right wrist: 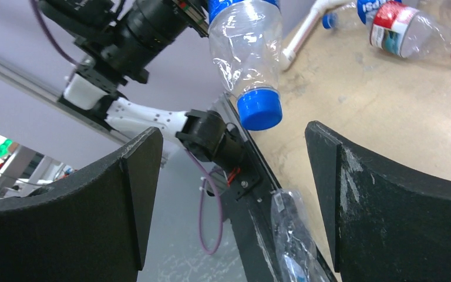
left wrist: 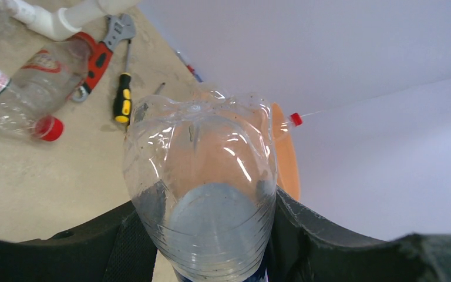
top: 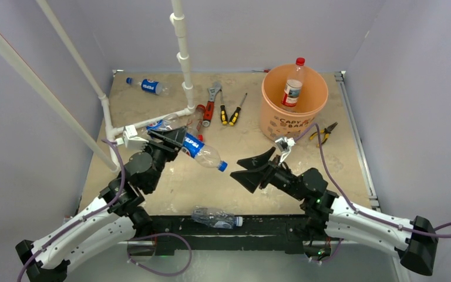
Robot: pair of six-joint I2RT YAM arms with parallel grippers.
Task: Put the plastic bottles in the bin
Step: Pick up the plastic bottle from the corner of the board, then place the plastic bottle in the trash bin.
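Note:
My left gripper (top: pixel 175 140) is shut on a clear Pepsi bottle (top: pixel 201 151) and holds it above the table, blue cap pointing right. In the left wrist view the bottle (left wrist: pixel 202 188) fills the space between the jaws. My right gripper (top: pixel 251 168) is open and empty, facing that bottle's blue cap (right wrist: pixel 259 109). The orange bin (top: pixel 273 111) stands at the back right with a red-capped bottle (top: pixel 292 87) upright inside. Another Pepsi bottle (top: pixel 147 86) lies at the back left. A red-labelled bottle (top: pixel 173 122) lies by the pipe. A crushed bottle (top: pixel 214 218) lies at the front edge.
A white pipe frame (top: pixel 182 53) rises at the back left. A red-handled wrench (top: pixel 210 104), two yellow-black screwdrivers (top: pixel 232 111) and pliers (top: pixel 323 132) lie near the bin. Grey walls close in the table on three sides.

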